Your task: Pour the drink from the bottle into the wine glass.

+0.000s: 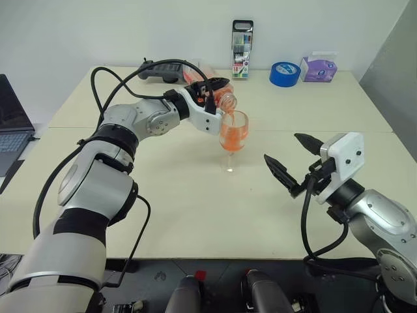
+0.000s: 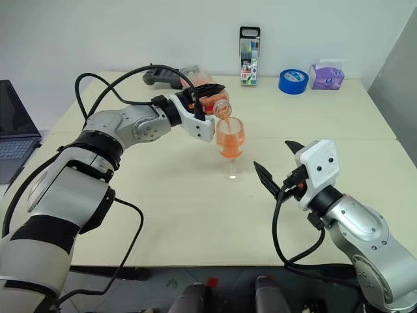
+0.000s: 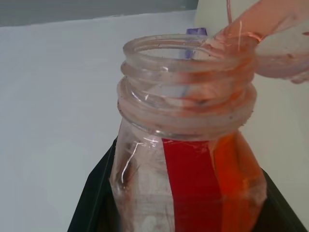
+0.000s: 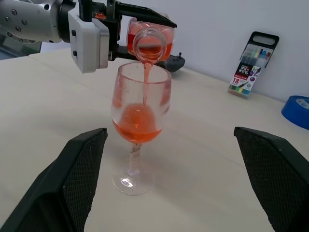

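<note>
Here the left gripper clamps the uncapped bottle, tipped mouth-down over the wine glass — the orange-red drink streams into the bowl, part full. The glass stands mid-table. The right gripper hangs nearby — fingers spread wide, empty.
</note>
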Motion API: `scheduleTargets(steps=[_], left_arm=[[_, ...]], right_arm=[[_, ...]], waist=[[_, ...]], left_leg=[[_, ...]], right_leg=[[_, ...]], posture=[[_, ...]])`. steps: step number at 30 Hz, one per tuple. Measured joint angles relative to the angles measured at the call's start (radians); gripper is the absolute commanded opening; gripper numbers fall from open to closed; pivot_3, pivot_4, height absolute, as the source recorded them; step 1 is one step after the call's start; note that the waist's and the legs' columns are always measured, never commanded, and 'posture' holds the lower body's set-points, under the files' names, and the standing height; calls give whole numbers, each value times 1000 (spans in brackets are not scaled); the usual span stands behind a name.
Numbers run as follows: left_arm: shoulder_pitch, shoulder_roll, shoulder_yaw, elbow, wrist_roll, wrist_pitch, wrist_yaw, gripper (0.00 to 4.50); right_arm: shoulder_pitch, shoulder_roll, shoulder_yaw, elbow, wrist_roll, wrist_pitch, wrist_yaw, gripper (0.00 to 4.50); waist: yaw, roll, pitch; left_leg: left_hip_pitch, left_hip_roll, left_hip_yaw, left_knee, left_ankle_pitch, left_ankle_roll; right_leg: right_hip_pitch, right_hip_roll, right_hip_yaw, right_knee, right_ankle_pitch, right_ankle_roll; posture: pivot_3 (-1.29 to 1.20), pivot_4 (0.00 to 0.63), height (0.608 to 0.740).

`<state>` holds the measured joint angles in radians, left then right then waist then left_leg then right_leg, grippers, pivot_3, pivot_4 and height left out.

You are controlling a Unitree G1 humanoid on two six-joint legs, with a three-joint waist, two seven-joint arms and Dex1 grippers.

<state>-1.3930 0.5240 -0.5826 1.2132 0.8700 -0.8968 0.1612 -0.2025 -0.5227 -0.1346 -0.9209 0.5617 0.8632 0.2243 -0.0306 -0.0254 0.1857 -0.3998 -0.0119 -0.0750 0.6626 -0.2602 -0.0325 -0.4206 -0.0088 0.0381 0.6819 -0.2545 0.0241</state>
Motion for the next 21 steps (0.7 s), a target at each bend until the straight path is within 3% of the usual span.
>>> scheduleTargets(steps=[17,21], left_arm=[[0,-1,5,9,-44,-4,-43,1713],[1,-22,89,25,-166,-5,-140,1713]], right_arm=[[-83,-21,36,2,10,14,1,4500],[-93,-21,39,3,12,22,2,4500]], waist=[[0,0,0],[1,0,0]], left_leg=[[0,0,0,0,0,0],[0,0,0,1,0,0]], right_leg=[[0,0,0,0,0,0],[0,0,0,0,0,0]], posture=[[0,150,740],[0,150,740]])
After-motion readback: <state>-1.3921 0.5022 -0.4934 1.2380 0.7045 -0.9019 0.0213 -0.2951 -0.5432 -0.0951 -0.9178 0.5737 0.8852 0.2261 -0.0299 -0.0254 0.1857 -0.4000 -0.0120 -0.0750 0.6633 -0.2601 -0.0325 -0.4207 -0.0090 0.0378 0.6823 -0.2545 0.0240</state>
